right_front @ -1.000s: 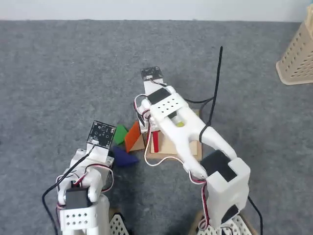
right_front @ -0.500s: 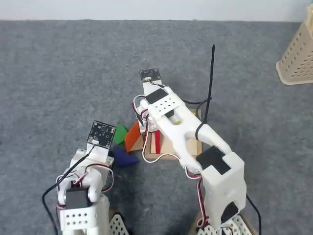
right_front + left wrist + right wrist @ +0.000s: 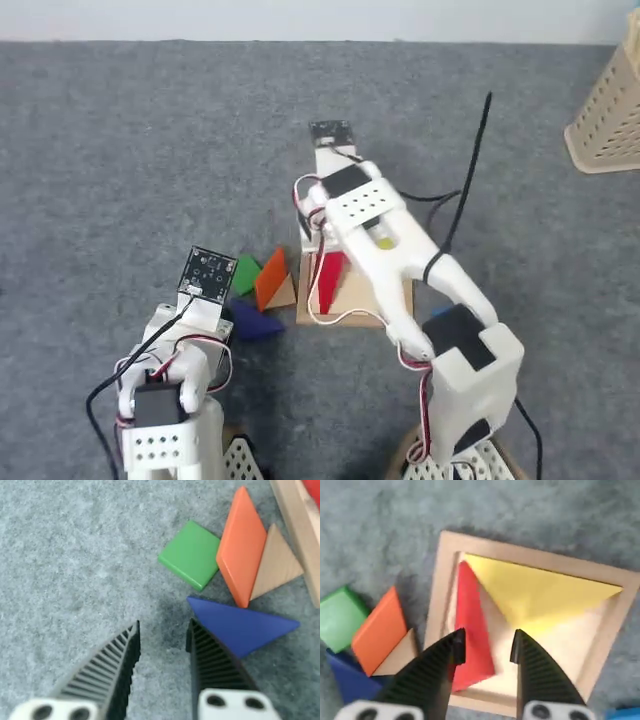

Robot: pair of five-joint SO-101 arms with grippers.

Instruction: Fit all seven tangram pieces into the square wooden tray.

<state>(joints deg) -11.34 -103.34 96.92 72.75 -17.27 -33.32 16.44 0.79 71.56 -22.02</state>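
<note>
Right end effector [image 3: 487, 641] shifted sideways, jaws parted, empty, over red triangle [image 3: 472, 615]

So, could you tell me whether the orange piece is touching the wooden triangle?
Touching. The left wrist view shows the orange piece lying edge to edge against the wooden triangle, with no gap between them.

One tray [image 3: 440, 595]; seven pieces: red triangle [image 3: 475, 625], yellow triangle [image 3: 535, 590], blue triangle [image 3: 240, 625], wooden triangle [image 3: 275, 565], green square [image 3: 190, 555], orange parallelogram [image 3: 241, 545], light blue piece.
</note>
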